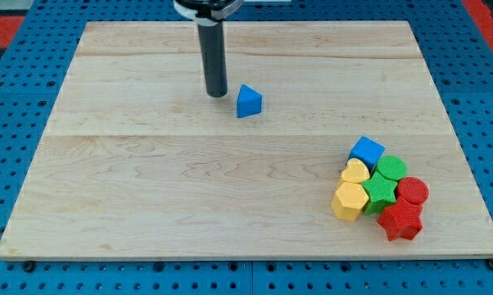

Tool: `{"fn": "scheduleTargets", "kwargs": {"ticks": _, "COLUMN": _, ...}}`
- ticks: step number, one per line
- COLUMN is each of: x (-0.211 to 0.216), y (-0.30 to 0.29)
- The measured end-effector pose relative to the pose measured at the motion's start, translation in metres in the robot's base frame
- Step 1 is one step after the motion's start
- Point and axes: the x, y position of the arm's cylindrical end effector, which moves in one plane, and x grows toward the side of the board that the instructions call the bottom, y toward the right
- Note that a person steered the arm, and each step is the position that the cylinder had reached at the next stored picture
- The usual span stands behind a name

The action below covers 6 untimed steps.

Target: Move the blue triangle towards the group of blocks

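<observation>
Our tip (217, 94) sits just beside the blue triangle (248, 102), on its upper-left side, small gap, not touching. No fingers here, just the bare rod, holding nothing. Triangle is upper-centre on the board (148, 205); the group of blocks (381, 188) (blue cube, yellow, green, red pieces) is well apart at the view's lower right. So tip, triangle and group line up roughly on one diagonal. We judge a push down-right should carry it there.
</observation>
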Motion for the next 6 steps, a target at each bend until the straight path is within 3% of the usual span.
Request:
{"fn": "scheduleTargets", "kwargs": {"ticks": 2, "x": 0.02, "y": 0.016}}
{"fn": "scheduleTargets", "kwargs": {"ticks": 5, "x": 0.037, "y": 0.115}}
{"fn": "scheduleTargets", "kwargs": {"ticks": 6, "x": 0.046, "y": 0.12}}
